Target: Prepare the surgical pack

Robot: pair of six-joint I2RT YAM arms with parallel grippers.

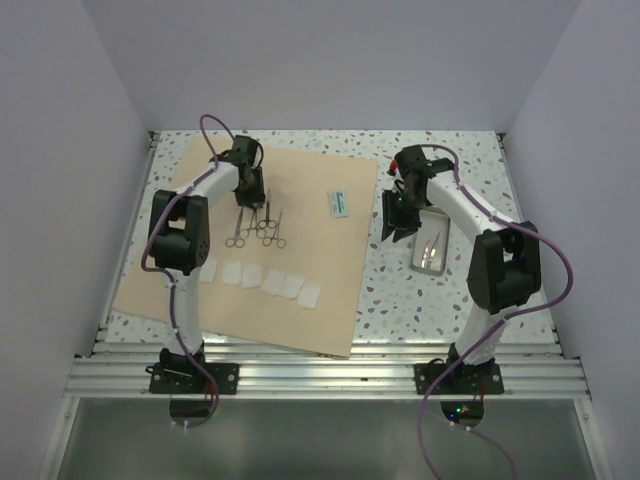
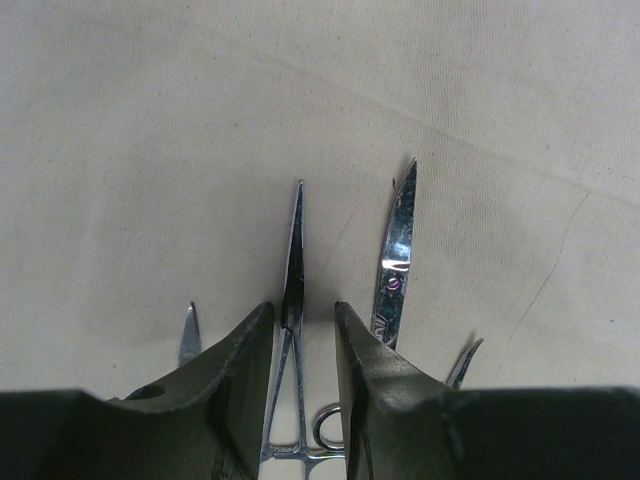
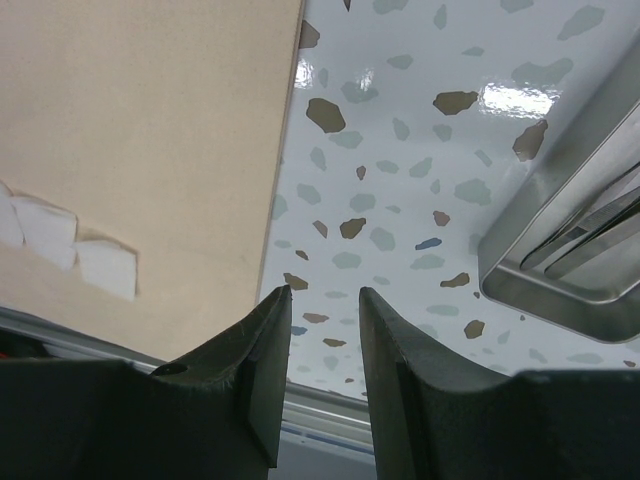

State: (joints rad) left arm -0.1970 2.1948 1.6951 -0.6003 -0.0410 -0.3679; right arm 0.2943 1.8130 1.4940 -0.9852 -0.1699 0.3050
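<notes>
The left gripper point(image 2: 303, 312) hangs low over the tan wrap sheet point(image 2: 150, 150), jaws apart astride a forceps point(image 2: 297, 240) beside curved scissors point(image 2: 397, 240), probably to line it up. The right gripper point(image 3: 325, 295), jaws parted and empty, hovers over the tabletop point(image 3: 400, 150) near the steel tray point(image 3: 540, 275).

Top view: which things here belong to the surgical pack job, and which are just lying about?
Belong to the job:
- tan wrap sheet
- scissors and forceps on the sheet
- gauze squares in a row on the sheet
- steel tray beside the sheet, on the tabletop

Just lying about:
- small printed packet on the sheet, purpose unclear
- speckled tabletop
</notes>
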